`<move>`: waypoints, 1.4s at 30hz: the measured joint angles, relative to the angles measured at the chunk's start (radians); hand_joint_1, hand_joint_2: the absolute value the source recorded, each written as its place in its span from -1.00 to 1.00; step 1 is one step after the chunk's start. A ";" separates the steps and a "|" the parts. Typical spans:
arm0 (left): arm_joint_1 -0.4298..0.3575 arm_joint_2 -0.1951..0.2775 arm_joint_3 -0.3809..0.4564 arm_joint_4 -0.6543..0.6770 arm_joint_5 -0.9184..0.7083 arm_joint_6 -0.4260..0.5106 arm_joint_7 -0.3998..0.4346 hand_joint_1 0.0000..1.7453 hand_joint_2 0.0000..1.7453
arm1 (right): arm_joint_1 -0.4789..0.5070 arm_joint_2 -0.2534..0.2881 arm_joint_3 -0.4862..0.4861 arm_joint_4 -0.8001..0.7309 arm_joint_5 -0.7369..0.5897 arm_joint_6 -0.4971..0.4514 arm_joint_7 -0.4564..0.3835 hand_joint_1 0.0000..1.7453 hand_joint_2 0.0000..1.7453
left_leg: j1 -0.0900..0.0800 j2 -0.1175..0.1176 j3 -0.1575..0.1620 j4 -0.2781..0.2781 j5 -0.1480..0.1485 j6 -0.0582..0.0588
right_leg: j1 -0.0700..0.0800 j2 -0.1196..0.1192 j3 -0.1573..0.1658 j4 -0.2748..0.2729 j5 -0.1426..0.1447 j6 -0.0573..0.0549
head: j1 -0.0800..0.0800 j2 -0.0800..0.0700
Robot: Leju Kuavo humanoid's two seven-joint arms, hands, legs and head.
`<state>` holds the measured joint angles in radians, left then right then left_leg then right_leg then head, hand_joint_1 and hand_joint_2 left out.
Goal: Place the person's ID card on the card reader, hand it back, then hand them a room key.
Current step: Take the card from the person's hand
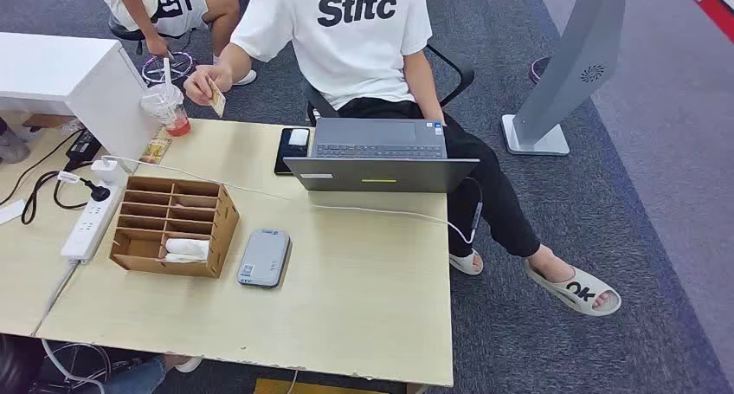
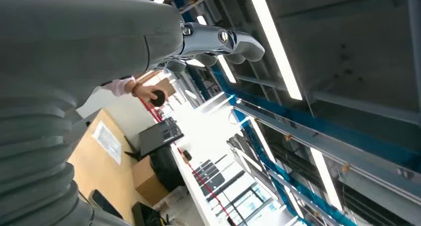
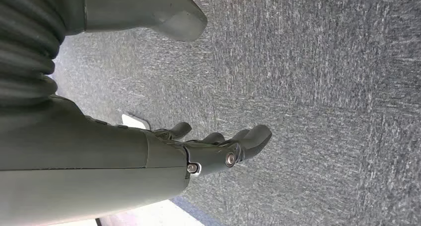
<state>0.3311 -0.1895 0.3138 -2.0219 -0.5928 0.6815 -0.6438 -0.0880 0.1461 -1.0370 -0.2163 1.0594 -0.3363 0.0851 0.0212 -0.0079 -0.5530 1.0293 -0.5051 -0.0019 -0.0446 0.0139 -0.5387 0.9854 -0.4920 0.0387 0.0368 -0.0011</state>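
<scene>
Closest to the robot on the light wooden table (image 1: 363, 316), a grey card reader (image 1: 264, 257) lies flat, just beside a cardboard organiser (image 1: 173, 225) whose near compartment holds white room key cards (image 1: 184, 249). Across the far edge sits a person in a white shirt (image 1: 346, 30), pinching the ID card (image 1: 216, 98) — small, pale, tilted on edge — in a raised hand (image 1: 206, 84) above the table's far left corner, beside a plastic cup (image 1: 166, 106). An open laptop (image 1: 381, 156) stands at the far edge. Both robot hands hold nothing: the left hand (image 2: 218, 39) has its fingers loosely curved and apart, and the right hand (image 3: 218, 146) hangs over grey carpet (image 3: 322, 87), fingers likewise apart.
</scene>
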 joint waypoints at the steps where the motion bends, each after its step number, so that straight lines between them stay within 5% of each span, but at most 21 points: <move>1: -0.006 0.004 -0.002 0.004 -0.016 0.000 0.005 -1.00 1.00 | 0.000 0.000 0.000 0.000 0.001 0.002 0.000 -1.00 1.00 | 0.000 0.000 0.000 0.000 0.000 0.000 | 0.000 0.000 0.000 0.000 0.000 0.000 | 0.000 0.000; 11: -0.120 0.105 -0.040 0.111 -0.314 0.002 0.133 -1.00 1.00 | -0.002 0.000 0.004 0.000 0.018 0.030 0.004 -1.00 1.00 | 0.000 0.000 0.000 0.000 0.000 0.000 | 0.000 0.000 0.000 0.000 0.000 0.000 | 0.000 0.000; 20: -0.224 0.246 -0.117 0.227 -0.536 0.004 0.292 -1.00 1.00 | -0.005 0.000 0.006 0.000 0.033 0.045 0.016 -1.00 1.00 | 0.000 0.000 0.000 0.000 0.000 0.000 | 0.000 0.000 0.000 0.000 0.000 0.000 | 0.000 0.000; 41: -0.462 0.546 -0.537 0.428 -0.781 0.000 0.759 -1.00 1.00 | -0.007 0.000 0.010 0.000 0.062 0.066 0.028 -1.00 1.00 | 0.000 0.000 -0.001 0.000 0.000 0.000 | 0.000 0.001 -0.001 0.001 0.000 0.000 | 0.000 0.000; 42: -0.468 0.555 -0.552 0.435 -0.788 -0.001 0.776 -0.85 1.00 | -0.007 0.000 0.010 0.000 0.063 0.066 0.028 -1.00 1.00 | 0.000 0.000 -0.001 0.000 0.000 0.000 | 0.000 0.001 -0.001 0.001 0.000 0.000 | 0.000 0.000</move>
<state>-0.1368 0.3651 -0.2385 -1.5869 -1.3812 0.6808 0.1327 -0.0946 0.1465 -1.0267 -0.2163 1.1222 -0.2707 0.1135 0.0213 -0.0074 -0.5537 1.0293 -0.5046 -0.0024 -0.0446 0.0154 -0.5400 0.9863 -0.4917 0.0385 0.0368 -0.0011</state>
